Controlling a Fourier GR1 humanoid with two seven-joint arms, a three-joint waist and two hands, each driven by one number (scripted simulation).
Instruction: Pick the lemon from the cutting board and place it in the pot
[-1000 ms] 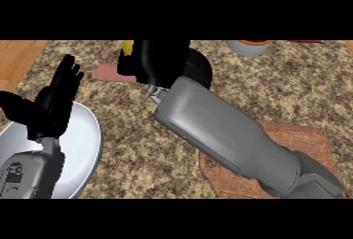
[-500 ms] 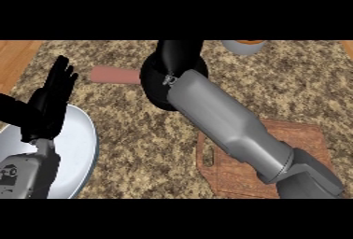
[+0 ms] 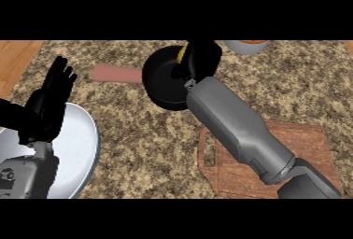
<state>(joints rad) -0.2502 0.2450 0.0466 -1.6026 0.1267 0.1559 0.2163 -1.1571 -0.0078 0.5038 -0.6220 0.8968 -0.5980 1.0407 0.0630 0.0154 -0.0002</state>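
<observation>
The lemon [image 3: 181, 54] is showing only as a yellow sliver in our right hand [image 3: 200, 58], whose fingers are curling round it above the black pot [image 3: 162, 86] and its pink handle [image 3: 116, 73]. Our left hand [image 3: 52, 100] is resting open, fingers up, over the white plate [image 3: 79, 140] at the left edge. We are leaving the cutting board [image 3: 310, 144] bare behind our forearm, with open counter [image 3: 144, 140] lying between plate and board.

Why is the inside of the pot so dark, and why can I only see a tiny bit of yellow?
In the head view, the pot is black inside, so little detail shows. The right hand is black too and curls over the lemon, hiding all but a yellow sliver. The left hand looks like a dark shape against the pale plate.
</observation>
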